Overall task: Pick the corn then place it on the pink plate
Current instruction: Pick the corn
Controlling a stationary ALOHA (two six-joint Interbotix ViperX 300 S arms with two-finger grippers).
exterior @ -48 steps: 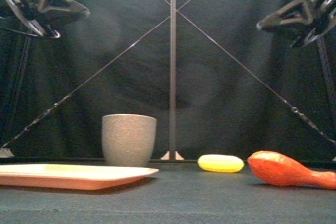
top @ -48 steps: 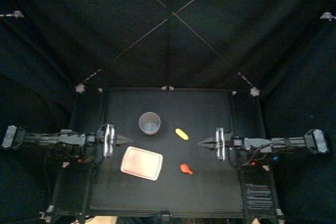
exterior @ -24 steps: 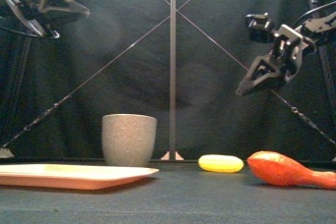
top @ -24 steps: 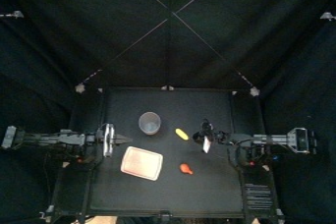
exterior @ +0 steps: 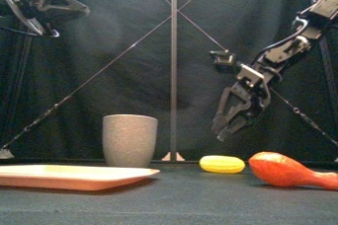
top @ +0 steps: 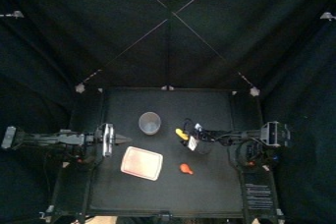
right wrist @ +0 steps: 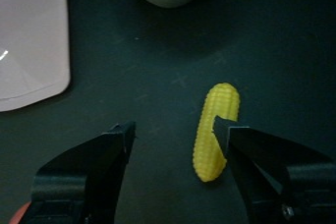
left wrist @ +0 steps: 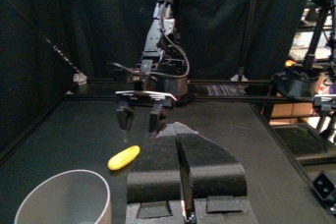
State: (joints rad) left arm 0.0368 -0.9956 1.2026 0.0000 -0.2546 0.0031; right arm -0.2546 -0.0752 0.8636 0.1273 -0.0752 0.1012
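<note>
Near the table's middle, just right of the tall grey speckled cup (exterior: 129, 140), lies the small yellow plastic corn cob (exterior: 222, 164), flat on its side. It looks light, stiff, prob. a bit slippery, so best to grip across its middle. Right gripper (exterior: 227, 128) hangs above it, jaws spread wide, not touching; cob sits nearer one jaw. Flat pink tray (top: 138, 159) is front-left. Left gripper (left wrist: 182, 130) rests at table's left side, jaws together.
</note>
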